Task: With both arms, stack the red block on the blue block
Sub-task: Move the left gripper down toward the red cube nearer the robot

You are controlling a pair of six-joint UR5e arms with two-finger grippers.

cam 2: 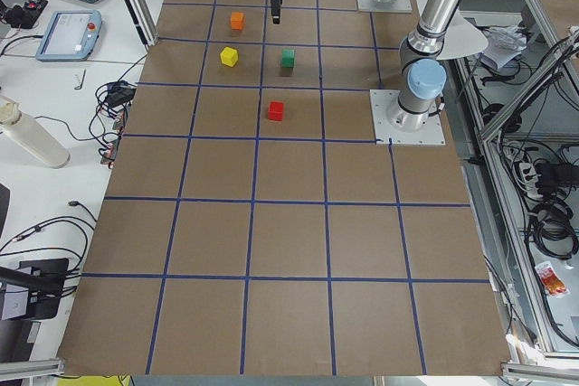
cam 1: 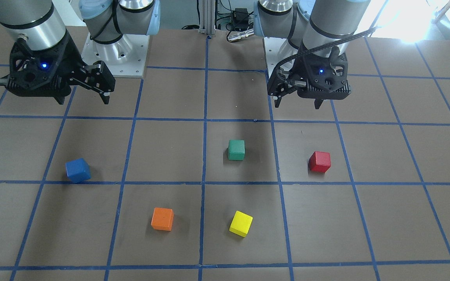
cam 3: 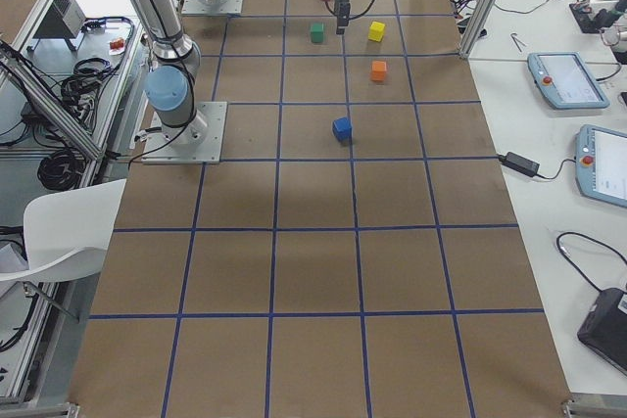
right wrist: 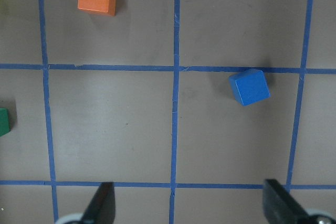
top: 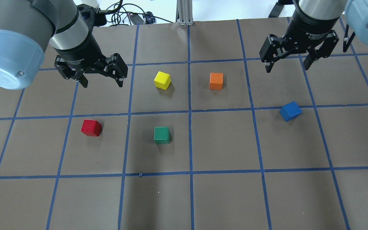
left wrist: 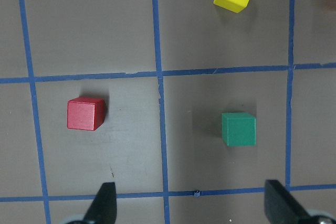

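The red block (top: 91, 127) lies on the brown gridded table, on its left half; it also shows in the left wrist view (left wrist: 85, 113) and the front view (cam 1: 319, 161). My left gripper (top: 102, 83) hangs open and empty above the table, beyond the red block. The blue block (top: 290, 111) lies on the right half, turned a little off the grid lines; it also shows in the right wrist view (right wrist: 249, 87) and the front view (cam 1: 78, 170). My right gripper (top: 287, 68) hangs open and empty above the table, beyond the blue block.
A green cube (top: 161, 135) lies right of the red block. A yellow cube (top: 162, 80) and an orange cube (top: 216, 81) lie farther out, between the two grippers. Blue tape lines divide the table (top: 222, 198) into squares.
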